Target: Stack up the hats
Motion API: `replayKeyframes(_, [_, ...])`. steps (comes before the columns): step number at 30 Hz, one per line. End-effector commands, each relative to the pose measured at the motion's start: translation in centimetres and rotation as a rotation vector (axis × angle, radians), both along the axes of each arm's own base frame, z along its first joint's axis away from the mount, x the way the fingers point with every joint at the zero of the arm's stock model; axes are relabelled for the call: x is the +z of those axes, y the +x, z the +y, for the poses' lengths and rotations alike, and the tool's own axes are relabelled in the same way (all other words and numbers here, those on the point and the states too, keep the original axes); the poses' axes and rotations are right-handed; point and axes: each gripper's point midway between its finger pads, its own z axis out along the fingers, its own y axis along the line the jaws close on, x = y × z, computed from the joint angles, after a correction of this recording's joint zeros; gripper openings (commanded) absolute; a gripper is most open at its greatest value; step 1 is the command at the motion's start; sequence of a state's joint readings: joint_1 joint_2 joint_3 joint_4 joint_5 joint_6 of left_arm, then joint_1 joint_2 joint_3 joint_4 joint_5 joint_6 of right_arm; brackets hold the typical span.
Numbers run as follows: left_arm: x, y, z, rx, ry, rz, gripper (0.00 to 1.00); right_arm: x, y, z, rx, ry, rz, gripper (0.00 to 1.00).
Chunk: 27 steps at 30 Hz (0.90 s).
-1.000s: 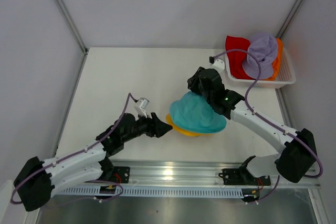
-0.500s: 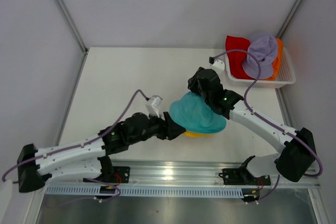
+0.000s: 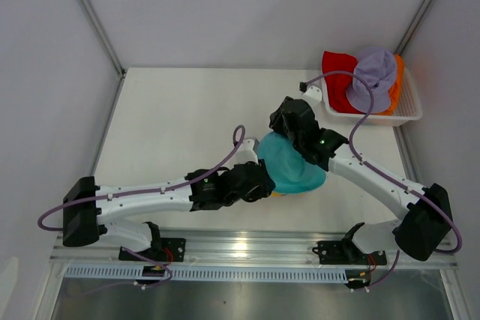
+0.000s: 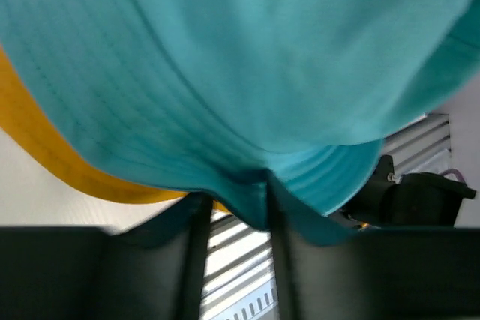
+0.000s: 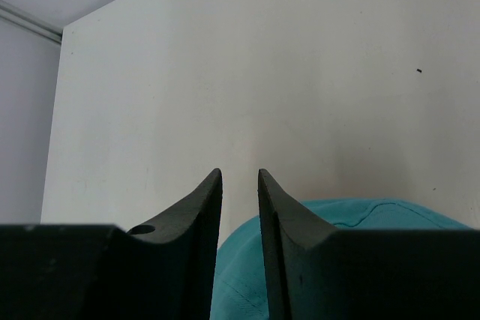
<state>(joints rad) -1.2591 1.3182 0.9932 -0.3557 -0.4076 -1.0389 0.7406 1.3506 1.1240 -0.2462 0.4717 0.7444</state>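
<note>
The teal hat (image 3: 296, 171) lies on the yellow hat (image 3: 279, 194) near the table's front middle, so only a sliver of yellow shows. My left gripper (image 3: 264, 182) is at the teal hat's near-left brim. In the left wrist view a fold of teal hat (image 4: 262, 58) brim is pinched in the left gripper (image 4: 236, 201), with the yellow hat (image 4: 45, 148) below it. My right gripper (image 3: 279, 131) hovers at the hat's far edge. Seen from the right wrist, the right gripper (image 5: 240, 174) has a narrow, empty gap over the teal hat (image 5: 360, 215).
A white basket (image 3: 352, 118) at the back right holds a lavender hat (image 3: 373, 76), a red hat (image 3: 337, 69) and an orange hat (image 3: 398, 80). The metal rail (image 3: 255, 249) runs along the table's near edge.
My left arm has reached right to the teal hat's brim, and its jaws have closed on the fabric. The teal hat now hides more of the yellow one. The right arm is still.
</note>
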Motion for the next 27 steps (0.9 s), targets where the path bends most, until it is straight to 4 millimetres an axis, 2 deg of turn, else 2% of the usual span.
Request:
replayKeyframes(1, [-0.5, 0.8, 0.5, 0.09, 0.026, 0.015, 0.29, -8.9, -3.6, -3.5, -0.022, -0.24, 0.255, 0.31])
replayKeyframes(2, [-0.7, 0.6, 0.6, 0.088, 0.03, 0.024, 0.04, -8.8, -3.6, -3.5, -0.023, -0.241, 0.253, 0.31])
replayKeyframes(3, [-1.0, 0.5, 0.8, 0.091, 0.038, 0.034, 0.01, -8.9, -3.6, -3.6, -0.024, -0.243, 0.256, 0.31])
replayKeyframes(6, [-2.7, -0.8, 2.0, 0.05, 0.042, 0.069, 0.01, -8.8, -3.3, -3.9, -0.029, -0.243, 0.257, 0.31])
replayKeyframes(7, [-1.6, -0.6, 1.2, 0.033, -0.037, 0.042, 0.01, -8.9, -3.2, -4.0, -0.031, -0.242, 0.26, 0.31])
replayKeyframes(9, [-2.4, -1.1, 2.1, -0.024, -0.088, 0.006, 0.01, -8.7, -2.9, -4.2, -0.036, -0.234, 0.256, 0.31])
replayKeyframes(10, [-0.4, -0.8, 0.9, -0.048, -0.195, -0.048, 0.01, -8.7, -2.9, -4.2, -0.036, -0.233, 0.256, 0.31])
replayKeyframes(11, [0.3, -1.0, 0.4, -0.085, -0.232, -0.076, 0.01, -8.7, -2.7, -4.4, -0.039, -0.234, 0.255, 0.31])
replayKeyframes(12, [-1.2, -1.2, 0.9, -0.138, -0.187, -0.125, 0.01, -8.5, -2.6, -4.3, -0.038, -0.23, 0.25, 0.31])
replayKeyframes(14, [-0.4, -0.9, 0.1, -0.194, -0.211, -0.228, 0.01, -8.5, -2.4, -4.4, -0.038, -0.232, 0.25, 0.31])
replayKeyframes(17, [-2.7, -0.1, 0.3, -0.265, -0.114, -0.374, 0.01, -8.5, -2.2, -4.4, -0.039, -0.237, 0.252, 0.31])
replayKeyframes(19, [-5.7, 0.0, 1.0, -0.289, -0.051, -0.399, 0.01, -8.9, -2.2, -4.4, -0.033, -0.242, 0.258, 0.31])
replayKeyframes(20, [-5.0, 0.3, 0.4, -0.287, -0.084, -0.433, 0.01, -9.0, -2.2, -4.3, -0.03, -0.241, 0.261, 0.31])
replayKeyframes(22, [-5.3, 0.4, -0.1, -0.312, -0.074, -0.465, 0.01, -9.2, -2.2, -4.4, -0.032, -0.242, 0.269, 0.31])
replayKeyframes(23, [-6.2, 0.5, -0.3, -0.323, -0.053, -0.462, 0.01, -9.3, -2.3, -4.3, -0.028, -0.243, 0.272, 0.31])
replayKeyframes(27, [-5.5, -1.0, -2.2, -0.47, -0.104, -0.512, 0.01, -9.2, -2.2, -4.0, -0.019, -0.233, 0.269, 0.31])
